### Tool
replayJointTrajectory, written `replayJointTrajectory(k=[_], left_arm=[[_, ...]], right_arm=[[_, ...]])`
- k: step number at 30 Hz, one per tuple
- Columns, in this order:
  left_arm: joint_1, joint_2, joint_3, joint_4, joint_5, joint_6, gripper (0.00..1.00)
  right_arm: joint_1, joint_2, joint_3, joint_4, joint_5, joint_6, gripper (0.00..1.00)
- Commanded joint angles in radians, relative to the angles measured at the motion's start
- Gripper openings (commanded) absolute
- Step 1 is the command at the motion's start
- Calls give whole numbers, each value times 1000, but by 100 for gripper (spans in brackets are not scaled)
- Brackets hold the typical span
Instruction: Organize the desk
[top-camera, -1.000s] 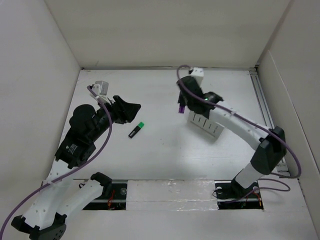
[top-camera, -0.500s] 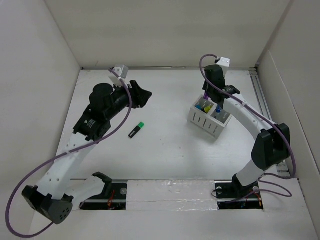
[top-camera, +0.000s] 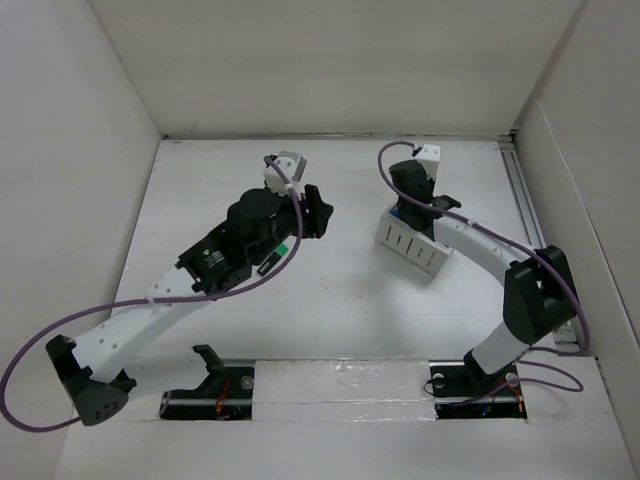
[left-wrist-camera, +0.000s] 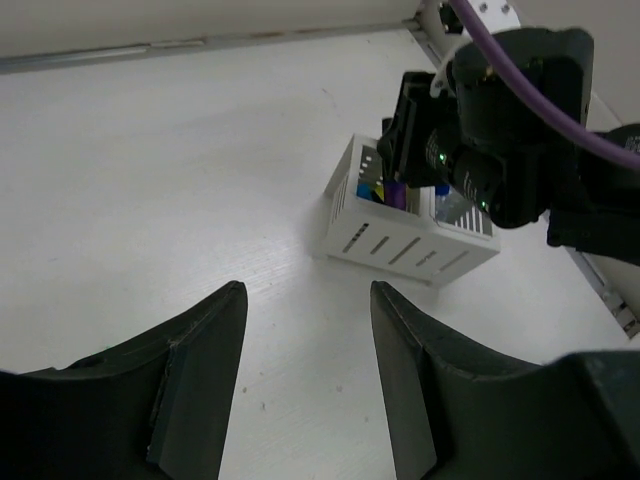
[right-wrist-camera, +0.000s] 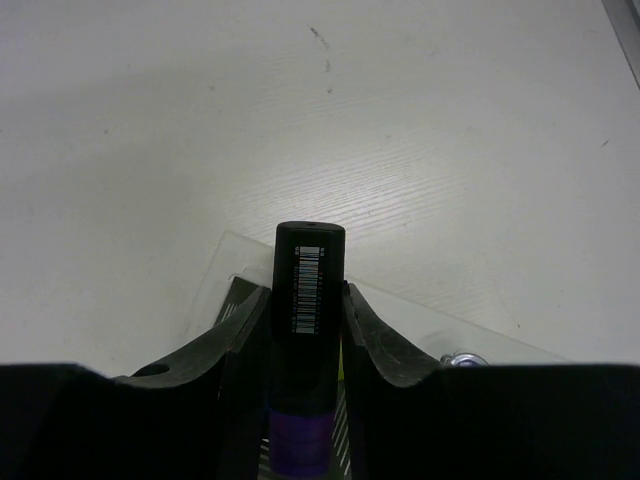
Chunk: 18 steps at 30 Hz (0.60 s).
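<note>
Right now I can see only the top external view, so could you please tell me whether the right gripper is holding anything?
Observer: Yes; the right wrist view shows the right gripper shut on a black marker with a barcode label and a purple part.
Operator: Thank you. And the other arm?
Observer: Its wrist view shows the left gripper open, with only bare desk between the fingers.
Operator: Is anything stored yet?
Observer: The left wrist view shows a blue-tipped item standing in the white holder.
</note>
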<state>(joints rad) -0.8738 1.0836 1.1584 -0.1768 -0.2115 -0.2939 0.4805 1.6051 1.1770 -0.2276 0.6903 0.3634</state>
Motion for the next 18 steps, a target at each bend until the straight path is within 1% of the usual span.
replayJointTrajectory(k=[1, 2, 4, 5, 6, 7, 10, 12, 13, 14, 15, 16, 18], left_arm=[[7, -73, 37, 7, -77, -37, 49], [7, -91, 26, -6, -84, -47, 49], [7, -109, 18, -15, -89, -76, 49], [7, -116, 18, -19, -97, -83, 49], [7, -123, 24, -33, -106, -90, 49], [7, -134, 32, -41, -109, -96, 50], [7, -151, 75, -65, -117, -105, 50], [7, -160, 95, -78, -123, -113, 50], [7, -175, 109, -79, -126, -117, 50], [7, -183, 112, -78, -127, -123, 50], [7, -195, 113, -72, -129, -132, 50], [7, -212, 112, -69, -131, -137, 51], [7, -229, 119, -69, -117, -149, 51]], right_arm=[[30, -60, 1, 44, 89, 2, 17], [49, -63, -5, 28, 103, 6, 35], [67, -89, -19, 10, 107, 22, 50], [78, -124, -28, 8, 107, 34, 62], [78, -141, -37, 7, 104, 37, 66], [90, -163, -42, -1, 82, 40, 68], [125, -235, -48, -15, 71, 42, 69], [144, -257, -45, -15, 34, 29, 55], [164, -252, -43, -13, -32, 35, 44], [181, -246, -42, -13, -61, 43, 17], [220, -217, -34, -13, -86, 52, 7], [242, -196, -27, -12, -150, 61, 0], [321, -137, 18, -18, -175, 103, 0]])
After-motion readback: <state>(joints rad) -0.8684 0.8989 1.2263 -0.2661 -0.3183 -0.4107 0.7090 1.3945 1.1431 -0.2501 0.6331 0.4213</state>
